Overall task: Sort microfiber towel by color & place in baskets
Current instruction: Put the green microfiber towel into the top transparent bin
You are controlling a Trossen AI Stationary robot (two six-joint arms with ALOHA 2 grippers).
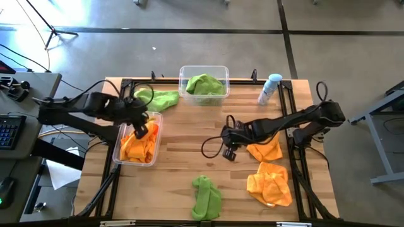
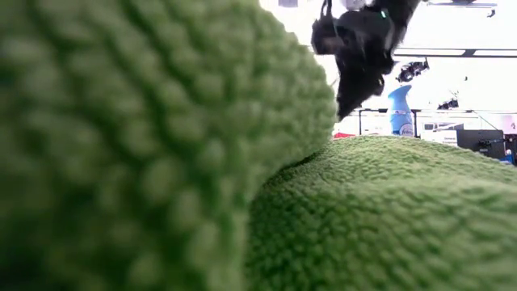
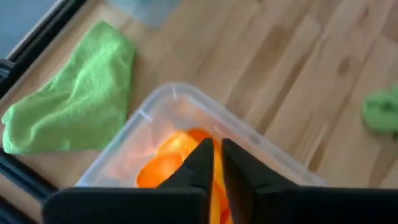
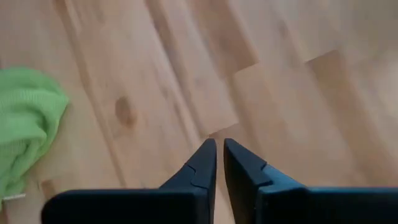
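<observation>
- We see the left gripper (image 1: 142, 129) over the clear basket (image 1: 120, 153) at the left edge of the worktop (image 1: 183, 157); its fingers (image 3: 202, 163) are pressed almost together, with only a thin slit between them, and they point down into this basket.
- In this basket lie orange towels (image 1: 136, 148). In the left wrist view orange cloth (image 3: 163, 163) shows right at the fingertips, but we cannot tell if the fingers pinch it.
- The second basket (image 1: 222, 70) stands at the middle of the far edge and holds a green towel (image 1: 204, 84).
- One loose green towel (image 1: 158, 98) lies flat near the far left corner, between the two baskets.
- Another green towel (image 1: 206, 197) lies at the near edge, around the middle; in the low view it fills nearly the whole picture.
- The right gripper (image 1: 228, 153) hangs over bare wood near the middle of the worktop, its fingers (image 4: 202, 163) nearly closed and holding nothing.
- Just beside the right gripper, toward the right edge, lies an orange towel (image 1: 268, 150); a second orange towel (image 1: 270, 184) lies near the near right corner.
- A spray bottle (image 1: 269, 88) with a blue cap stands near the far right corner.
</observation>
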